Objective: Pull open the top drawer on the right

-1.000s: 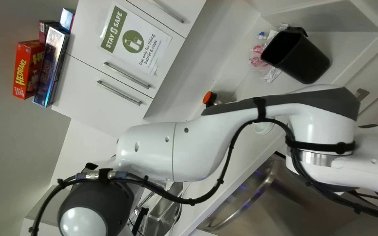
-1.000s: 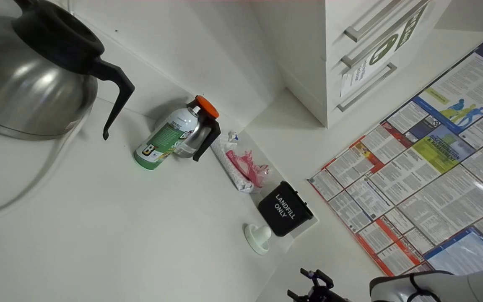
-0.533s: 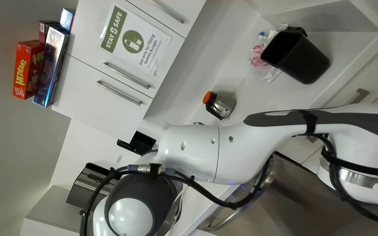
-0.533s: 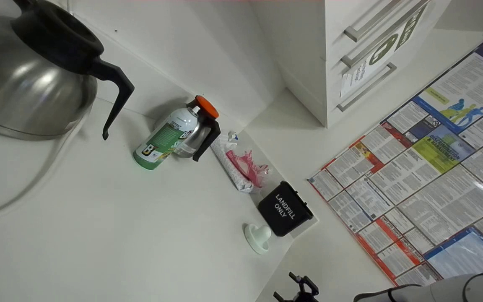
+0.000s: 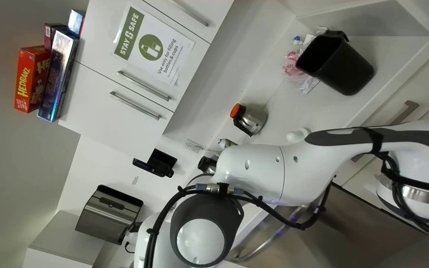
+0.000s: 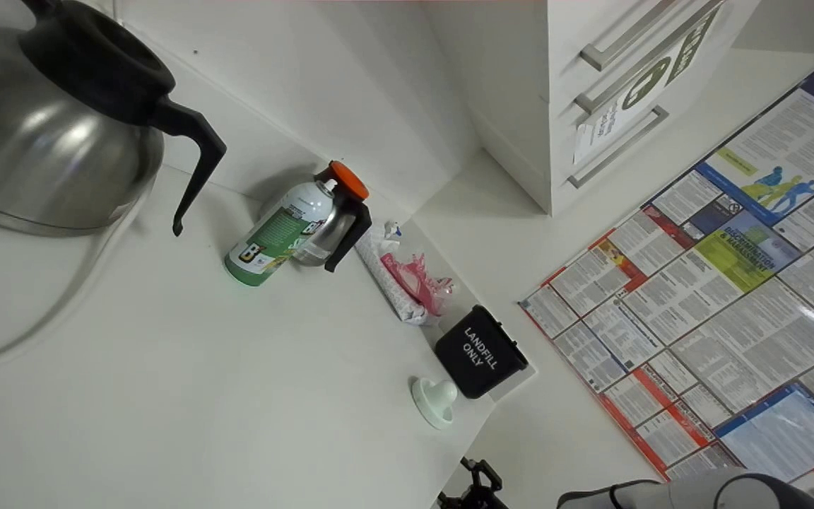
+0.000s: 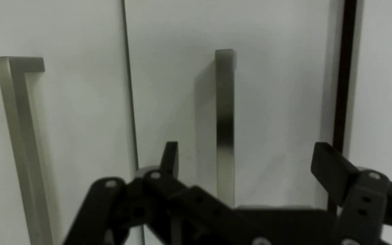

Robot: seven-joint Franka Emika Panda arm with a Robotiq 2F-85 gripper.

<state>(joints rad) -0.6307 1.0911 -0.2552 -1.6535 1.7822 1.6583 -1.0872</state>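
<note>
One step looks nearly done, the approach; grasp & pull are left. In the wrist view the gripper (image 7: 245, 153) has its fingers spread wide, holding nothing, one to each side of the silver bar handle (image 7: 225, 126) & clear of it; depth to the bar is hard to judge. The bar belongs to the top drawer (image 7: 277, 102), which in an ext. view sits right beneath the counter (image 5: 289, 108), partly hidden by the arm (image 5: 251, 175). It looks closed: no interior shows, only a dark gap (image 7: 343, 85) along one edge. A similar bar on the adjacent front (image 7: 87, 112) is prob. the next drawer down, so not wanted. Next calls for settling over the bar, squeezing, then a straight pull; risk is catching only the bar's edge. On the counter: a big steel carafe (image 6: 61, 155), a green-&-white spray can (image 6: 280, 233) near a small orange-lidded carafe (image 5: 252, 119), pink-&-white plastic packaging (image 6: 414, 283), a black bin (image 6: 481, 353) marked LANDFILL ONLY just beside it, & a pale domed item (image 6: 435, 401), use unclear. Room: wall cupboards (image 5: 95, 96) w/ a STAY SAFE sign (image 5: 155, 46), game boxes (image 5: 56, 70) on top, a text-heavy poster (image 6: 718, 283), & below the counter a steel appliance front (image 5: 333, 238), prob. a dishwasher.
</note>
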